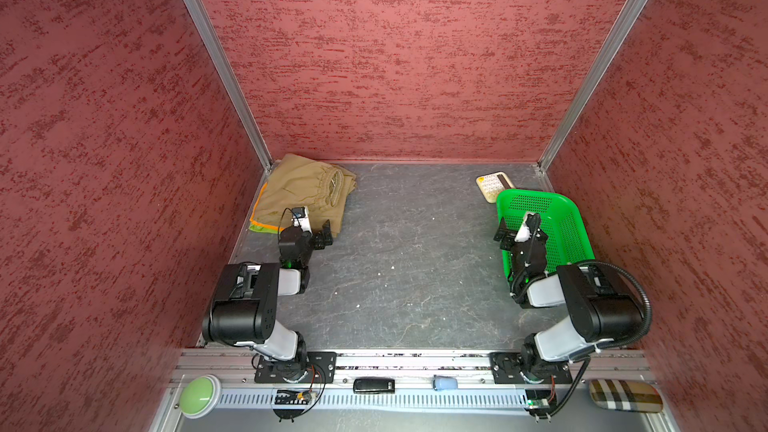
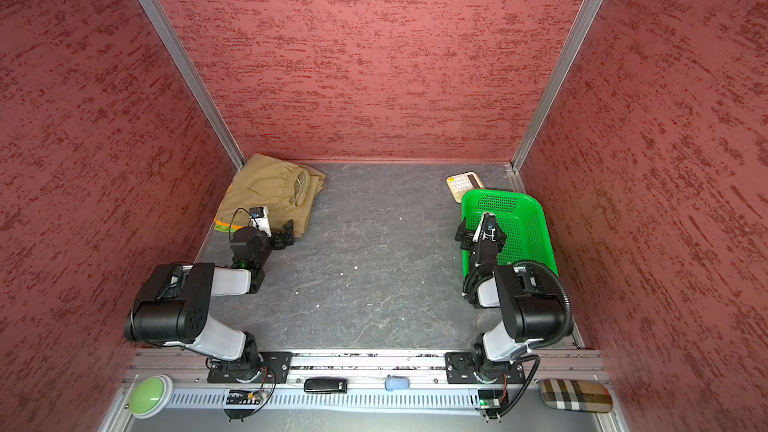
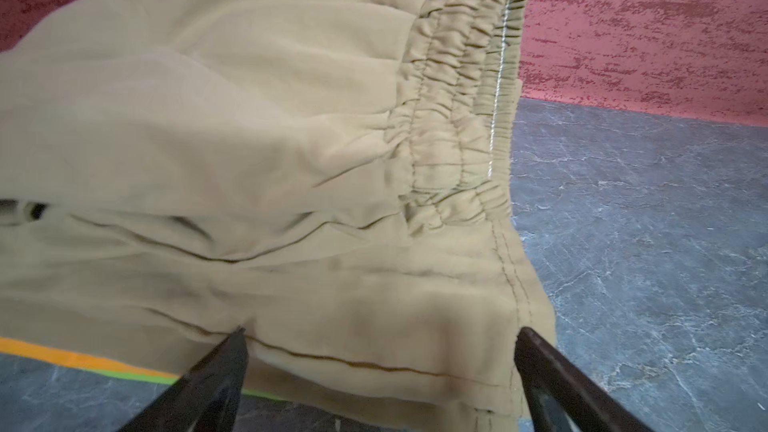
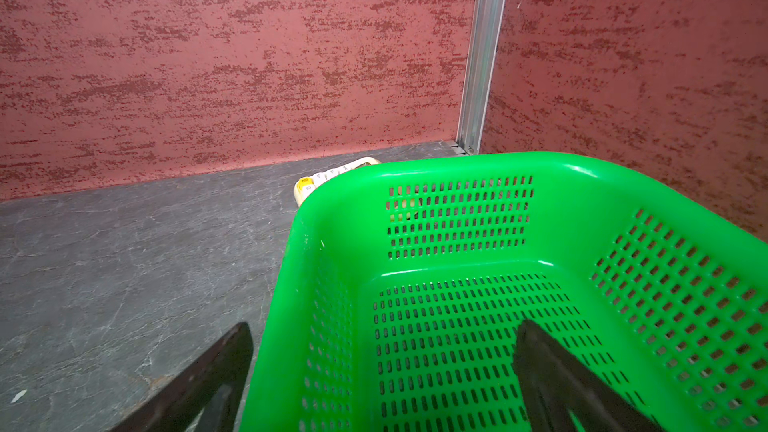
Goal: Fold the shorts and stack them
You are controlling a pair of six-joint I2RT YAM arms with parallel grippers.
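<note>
The khaki shorts (image 1: 303, 191) lie folded at about 10 o'clock on the worktop (image 1: 415, 263), a dark grey slab veined with pale lines like slate. They are pushed into the far corner where two rough red wall panels meet. Their cloth is smooth and matte, creased in soft folds. The elastic waistband is tightly ruched in parallel ridges with a pale stitch line inside, and it sits on the pile's 3 o'clock side. From under the pile's 8 o'clock edge peeks a thin strip of the bright orange shorts (image 1: 259, 205), and below it a sliver of the lime green shorts (image 1: 257, 227), so the three lie stacked with khaki on top. The left pincer (image 1: 325, 234) is spread wide at the pile's 5 o'clock corner. In the left wrist view its dark, wedge-shaped fingertips (image 3: 239, 332) sit at the stitched hem, one on a fold and one at the seamed corner, with nothing pinched between them. At about 2 o'clock stands a glossy green plastic basket (image 1: 536, 193), a rounded rectangle whose walls and floor are pierced with rows of small slots. The right pincer (image 1: 519, 230) is also spread wide and holds nothing. It straddles the basket's 9 o'clock wall, with one finger over the bare worktop and the other over the slotted floor. Whether it touches the plastic cannot be told. A cream calculator (image 1: 492, 184) with a yellow key lies flat just beyond the basket's far rim, at about 1 o'clock.
</note>
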